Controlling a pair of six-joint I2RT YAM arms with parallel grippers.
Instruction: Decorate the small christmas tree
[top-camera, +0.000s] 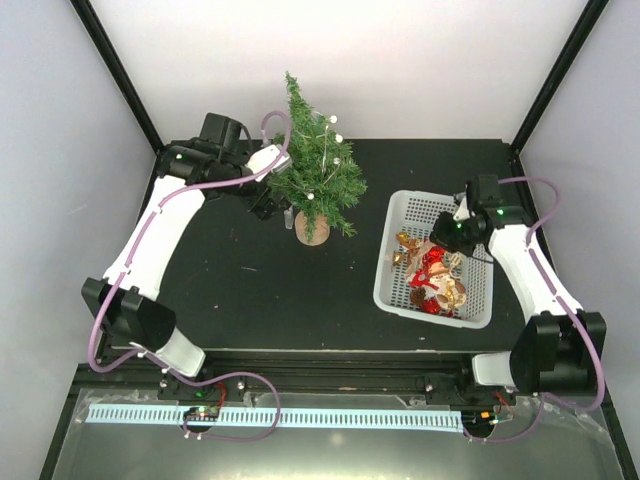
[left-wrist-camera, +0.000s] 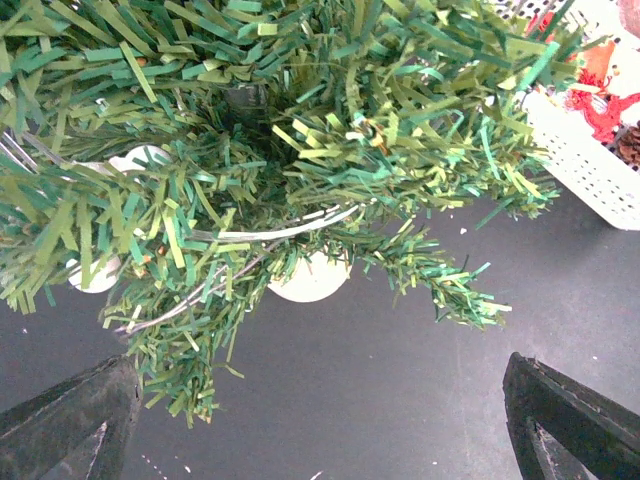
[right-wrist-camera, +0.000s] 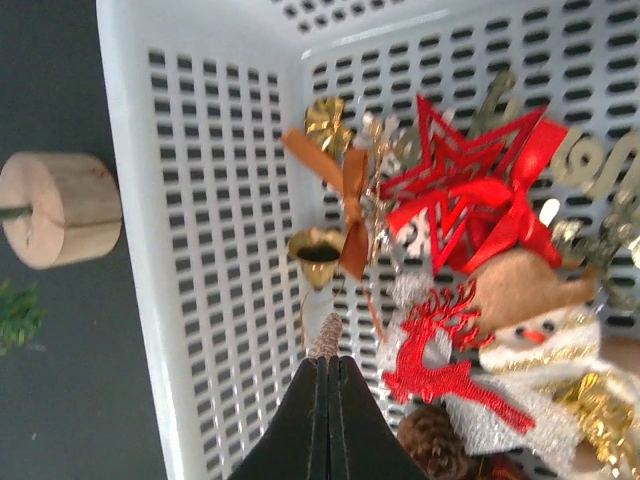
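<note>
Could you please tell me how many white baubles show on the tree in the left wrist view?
3 white baubles on the small christmas tree: one under the middle branches, one low left, one half buried above it. Needles may hide more.

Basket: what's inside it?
In the basket: a red star, a red reindeer, a gold bell, a pine cone, a snowman. Whatever lies beneath the pile is hidden.

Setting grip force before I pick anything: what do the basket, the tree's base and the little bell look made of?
Basket: white moulded plastic, slightly glossy, regular slotted holes. Tree's base: pale bare wood, matte, faint grain on the cut face. Bell: shiny gold, probably thin metal, though metallised plastic would look alike.
</note>
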